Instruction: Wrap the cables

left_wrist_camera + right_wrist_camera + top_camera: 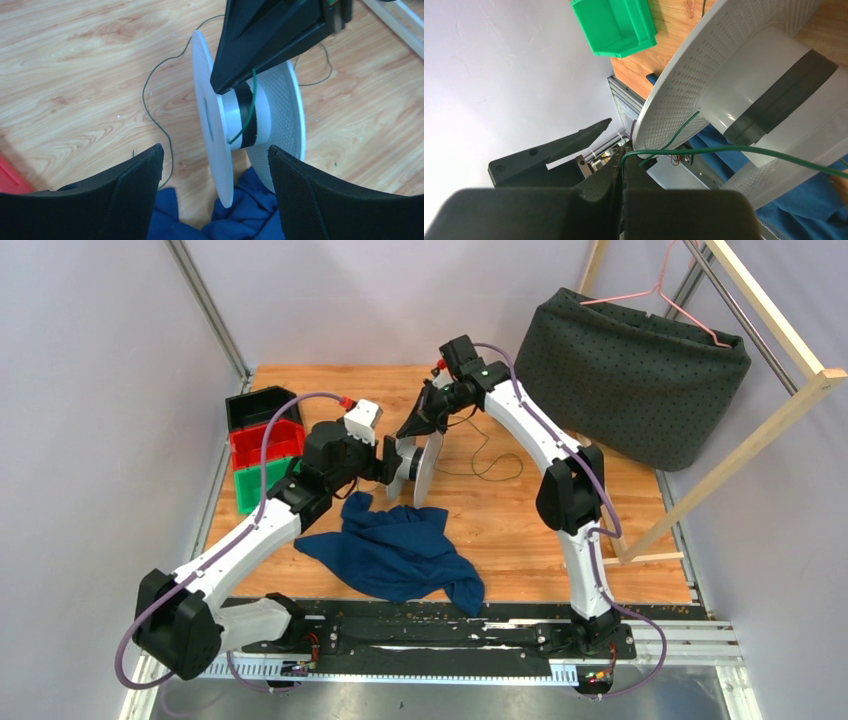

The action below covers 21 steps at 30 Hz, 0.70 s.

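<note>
the thin dark green wire (734, 148) is gripped by the closed right pincer (622, 162), at twelve o'clock of the white perforated round spool (285, 107), whose axis lies nine-to-three; the left pincer (215, 148) is spread open.

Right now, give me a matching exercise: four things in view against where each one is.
Things:
1 wire
2 spool
3 cloth
4 green bin

Places:
a at the far left
b pinched in the right tool
c standing on edge before the open left tool
d spread out nearest the arm bases

Pairs: 1-b; 2-c; 3-d; 4-a
</note>
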Each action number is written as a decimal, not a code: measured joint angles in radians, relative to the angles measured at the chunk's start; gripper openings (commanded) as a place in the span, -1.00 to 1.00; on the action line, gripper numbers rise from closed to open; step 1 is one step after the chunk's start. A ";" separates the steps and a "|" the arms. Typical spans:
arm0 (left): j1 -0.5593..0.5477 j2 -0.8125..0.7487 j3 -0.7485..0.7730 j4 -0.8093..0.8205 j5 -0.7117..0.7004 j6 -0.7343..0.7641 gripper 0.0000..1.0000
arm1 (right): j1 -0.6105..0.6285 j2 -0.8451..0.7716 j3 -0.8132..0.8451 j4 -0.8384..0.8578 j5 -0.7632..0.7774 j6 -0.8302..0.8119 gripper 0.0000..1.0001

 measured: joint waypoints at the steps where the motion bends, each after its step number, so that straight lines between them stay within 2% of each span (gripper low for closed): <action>1: 0.000 0.008 0.000 0.002 -0.009 -0.001 0.56 | 0.000 0.002 0.000 0.002 -0.002 0.002 -0.98; 10: -0.001 0.089 0.000 0.004 -0.085 -0.042 0.47 | 0.000 0.014 0.000 0.019 -0.018 0.012 -0.98; 21: -0.029 0.150 0.024 0.004 -0.143 -0.099 0.46 | -0.005 0.023 0.000 0.035 -0.030 0.023 -0.98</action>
